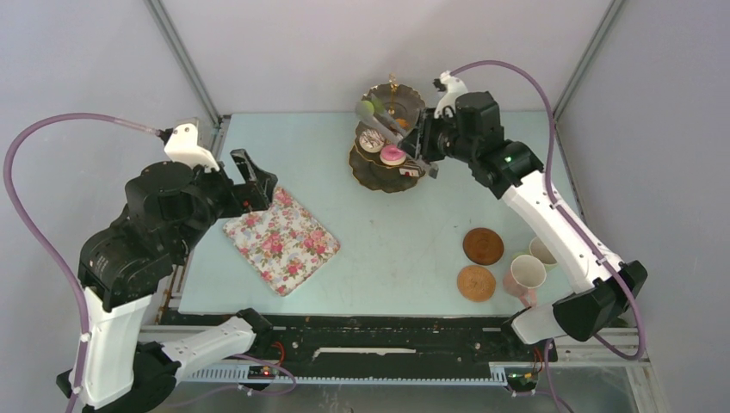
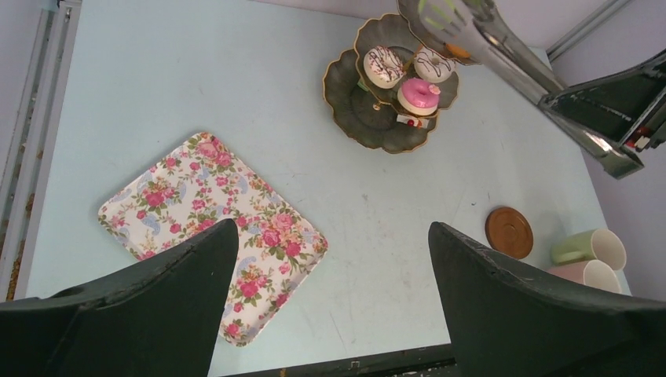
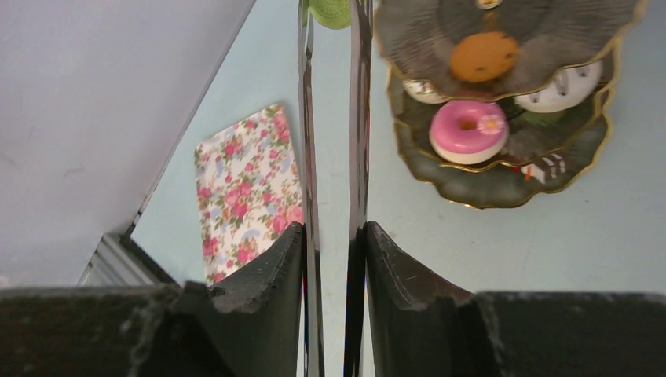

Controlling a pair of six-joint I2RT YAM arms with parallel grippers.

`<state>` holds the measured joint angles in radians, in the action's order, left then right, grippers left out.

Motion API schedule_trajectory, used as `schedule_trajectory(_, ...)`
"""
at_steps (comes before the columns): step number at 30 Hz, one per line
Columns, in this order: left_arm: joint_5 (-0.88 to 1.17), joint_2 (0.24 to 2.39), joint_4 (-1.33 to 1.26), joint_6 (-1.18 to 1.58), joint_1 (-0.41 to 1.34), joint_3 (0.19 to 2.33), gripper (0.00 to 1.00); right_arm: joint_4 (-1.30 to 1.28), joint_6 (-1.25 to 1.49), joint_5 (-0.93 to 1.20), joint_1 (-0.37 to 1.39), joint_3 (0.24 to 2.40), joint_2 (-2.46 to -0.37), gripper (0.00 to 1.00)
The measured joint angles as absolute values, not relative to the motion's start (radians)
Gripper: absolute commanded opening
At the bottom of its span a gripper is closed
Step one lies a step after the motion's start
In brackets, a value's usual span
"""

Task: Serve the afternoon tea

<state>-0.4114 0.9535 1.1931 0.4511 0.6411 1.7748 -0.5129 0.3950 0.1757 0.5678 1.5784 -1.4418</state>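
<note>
A three-tier dark cake stand (image 1: 372, 169) stands at the back of the table. It carries a pink doughnut (image 1: 392, 155) and white doughnuts (image 2: 383, 65) on its middle tier and an orange piece (image 3: 483, 56) on its top tier. My right gripper (image 1: 426, 142) is shut on the long grey tongs (image 3: 359, 118). The tong tips pinch a green piece (image 1: 368, 108) by the top tier. At the right lie two brown coasters (image 1: 483, 246), a pink cup (image 1: 525, 275) and a light green cup (image 1: 544, 251). My left gripper (image 2: 331, 232) hangs open and empty above the table's left side.
A floral-print tray (image 1: 282, 238) lies on the left half of the table, just beside my left gripper (image 1: 254, 181). A black rail (image 1: 387, 335) runs along the near edge. Metal frame posts rise at the back corners.
</note>
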Motion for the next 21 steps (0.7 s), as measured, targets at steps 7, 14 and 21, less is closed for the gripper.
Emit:
schedule_trajectory(7,-0.413,0.944,1.192,0.451,0.641,1.775,0.98,-0.525,0.422,0.188,0.472,1.619,-1.454,0.19)
schedule_trajectory(14,-0.415,0.945,1.192,0.444,0.641,1.775,0.98,-0.531,0.438,0.206,0.46,1.646,-1.485,0.2)
schedule_trajectory(21,-0.415,0.954,1.192,0.443,0.641,1.775,0.98,-0.532,0.455,0.213,0.46,1.646,-1.53,0.25)
